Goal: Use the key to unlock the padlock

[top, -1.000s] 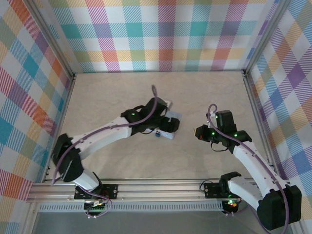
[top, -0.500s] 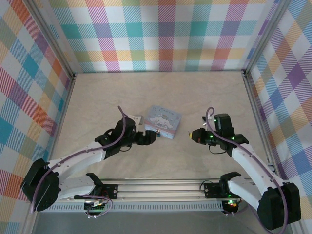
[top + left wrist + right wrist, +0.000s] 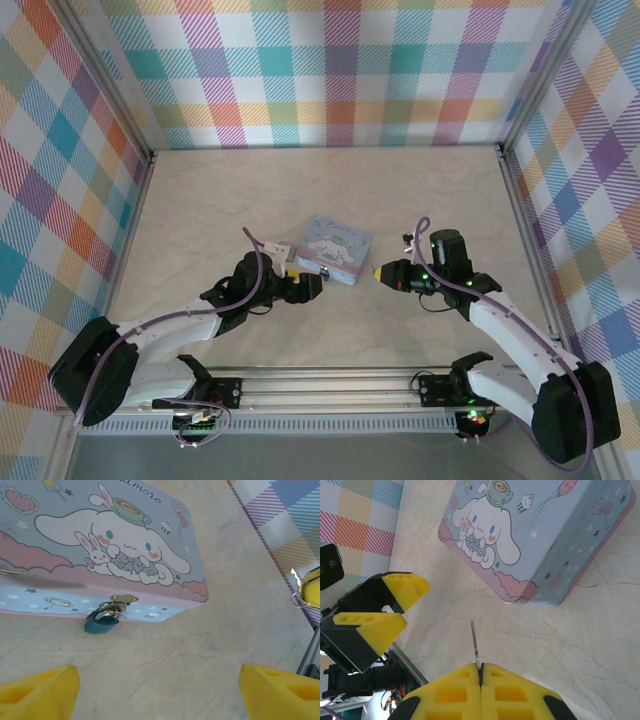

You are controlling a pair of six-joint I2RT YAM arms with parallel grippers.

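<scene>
The pale blue rectangular tin [image 3: 336, 247] is lying mid-way across the beige marbled tabletop [image 3: 220, 190], with the tiny bluish-black metal padlock [image 3: 101, 622] hanging against its near wall. The left claw [image 3: 303, 286] is waiting just before the tin, jaws apart. The right claw [image 3: 381, 272] is sitting just right of it, pinching the small thin dark metal key [image 3: 474, 641], which is pointing toward the tin.

Overhead view from behind, two close wrist views, sharing the tin [image 3: 65, 510]
</scene>
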